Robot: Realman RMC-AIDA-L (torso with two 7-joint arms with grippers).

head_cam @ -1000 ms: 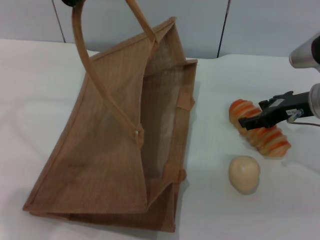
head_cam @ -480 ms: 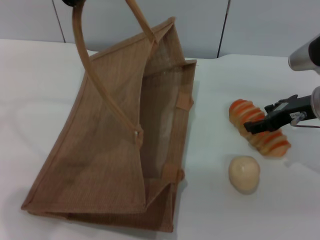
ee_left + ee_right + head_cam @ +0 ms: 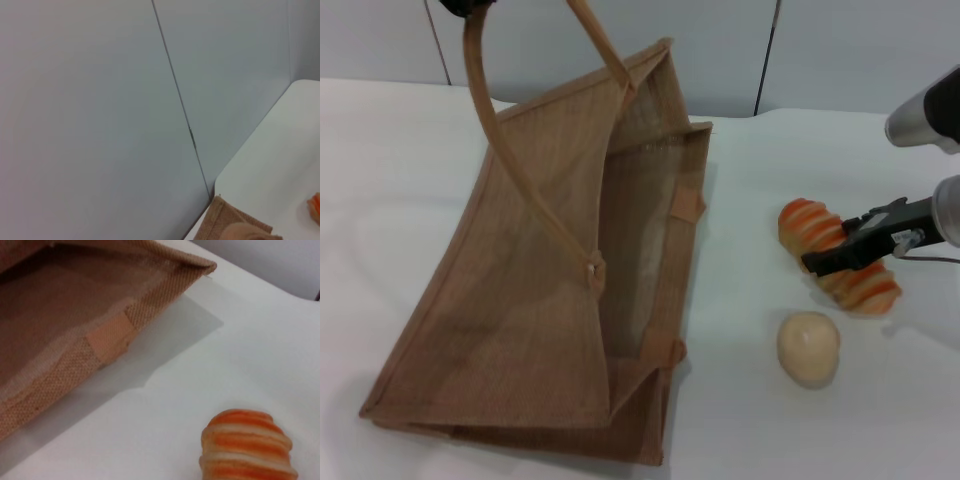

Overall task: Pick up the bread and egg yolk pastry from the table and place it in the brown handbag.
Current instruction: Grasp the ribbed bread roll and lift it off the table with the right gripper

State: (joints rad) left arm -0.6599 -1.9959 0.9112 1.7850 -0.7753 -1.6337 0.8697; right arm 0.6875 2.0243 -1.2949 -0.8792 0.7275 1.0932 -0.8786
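The bread (image 3: 840, 257) lay on the table (image 3: 790, 420) right of the brown handbag (image 3: 550, 290), its long axis slanting toward the robot's right. The right gripper (image 3: 825, 262) hovered across its middle, nearer than the left arm; its fingers were spread wide.

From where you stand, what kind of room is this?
Probably a test bench, not a kitchen: a plain white table against bare grey wall panels, holding only a brown handbag, a striped bread and a pastry ball.
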